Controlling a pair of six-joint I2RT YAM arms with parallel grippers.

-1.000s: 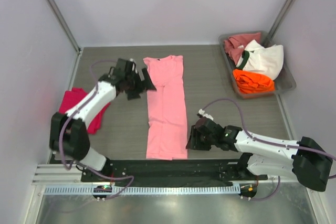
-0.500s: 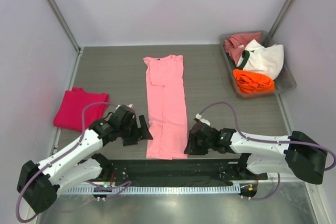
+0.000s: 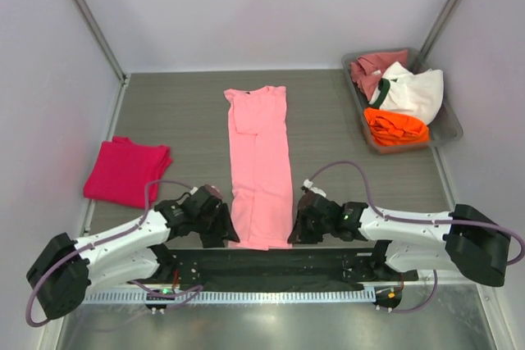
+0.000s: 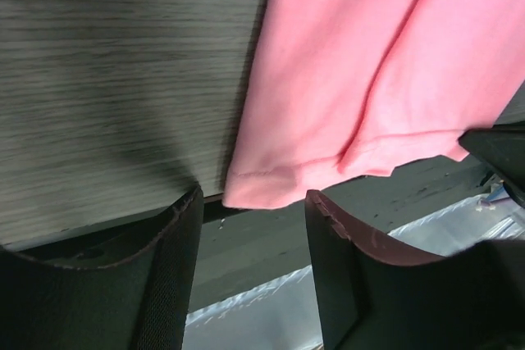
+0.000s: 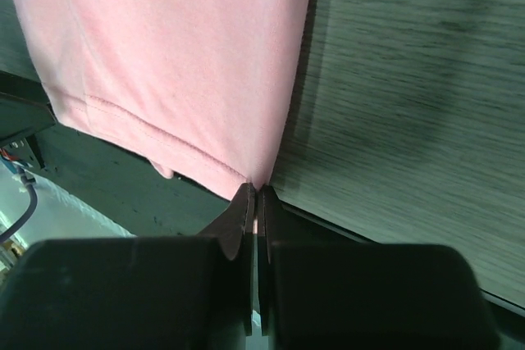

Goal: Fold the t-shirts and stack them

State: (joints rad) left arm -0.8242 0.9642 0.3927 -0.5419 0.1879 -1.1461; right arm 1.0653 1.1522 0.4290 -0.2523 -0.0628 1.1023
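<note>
Where bare, grey and wood-grained: the flat table (image 3: 180, 112). Down its middle, flat and lengthwise, the long light pink cloth t-shirt (image 3: 261, 165), hem at the near edge. In the far right corner, a grey plastic tray (image 3: 447, 133) heaped with a white dark-trimmed t-shirt (image 3: 414, 92), a dusty rose t-shirt (image 3: 371, 67) and an orange t-shirt (image 3: 395, 126). By the left wall, a folded magenta-red t-shirt (image 3: 127, 171), well apart from the pink one. Both arms low along the near edge, reaching inward to the hem corners. Left gripper (image 3: 223, 225): fingers spread, hem's left corner between them. Right gripper (image 3: 297, 227): fingers pressed together, pinching the hem's right corner.
</note>
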